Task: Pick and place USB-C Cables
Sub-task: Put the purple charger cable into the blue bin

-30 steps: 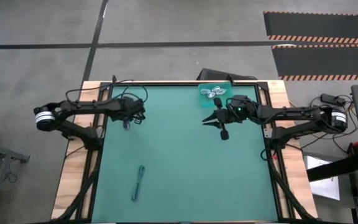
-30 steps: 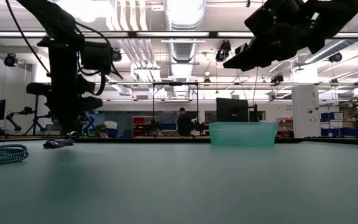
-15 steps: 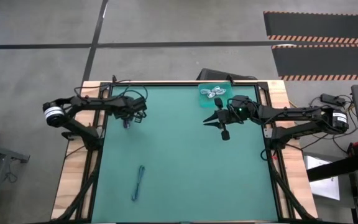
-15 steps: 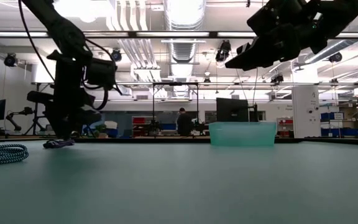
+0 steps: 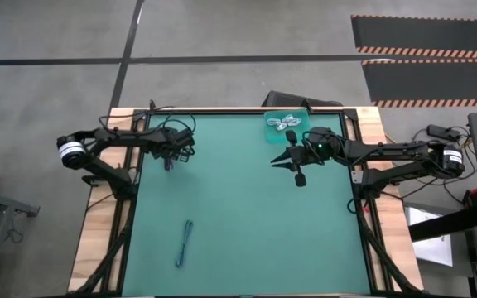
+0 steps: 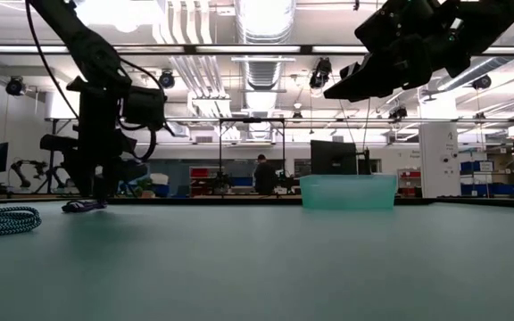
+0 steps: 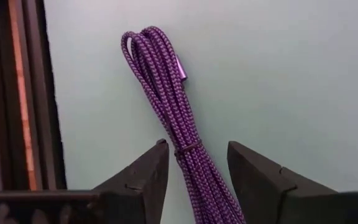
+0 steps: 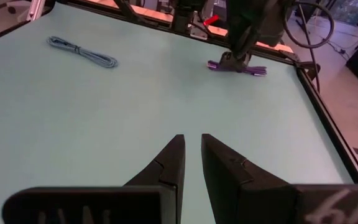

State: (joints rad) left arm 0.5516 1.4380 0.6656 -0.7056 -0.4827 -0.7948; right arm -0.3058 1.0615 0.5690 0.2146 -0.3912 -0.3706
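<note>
High view: green mat [image 5: 247, 232] on a wood-edged table, grey concrete floor around, hazard-striped black mats at upper right. My left gripper [image 5: 170, 162] sits at the mat's upper left over the purple cable, which is mostly hidden here. My right gripper [image 5: 296, 165] hangs over the upper middle-right. The blue-grey cable [image 5: 185, 242], a thin straight bundle, lies at lower left. Two white coiled cables [image 5: 284, 125] sit in the teal bin [image 5: 270, 135] at the top edge.

Low view: big workshop behind, ceiling ducts, shelves, a person [image 6: 262, 175] standing far off. The bin's translucent wall [image 6: 347, 192] shows at center; its contents are not visible from here. The blue-grey cable [image 6: 4, 219] shows braided at far left. The purple cable [image 6: 84, 205] lies flat under my left gripper [image 6: 92, 192].

Left wrist view: purple braided cable [image 7: 176, 118], folded and tied at the middle, lies between my parted fingers [image 7: 145, 177], not clamped.

Right wrist view: my right fingers [image 8: 166, 165] are nearly together, a narrow gap, holding nothing. Across the mat are the blue-grey cable [image 8: 82, 51] and the purple cable [image 8: 238, 68] beneath the left arm.
</note>
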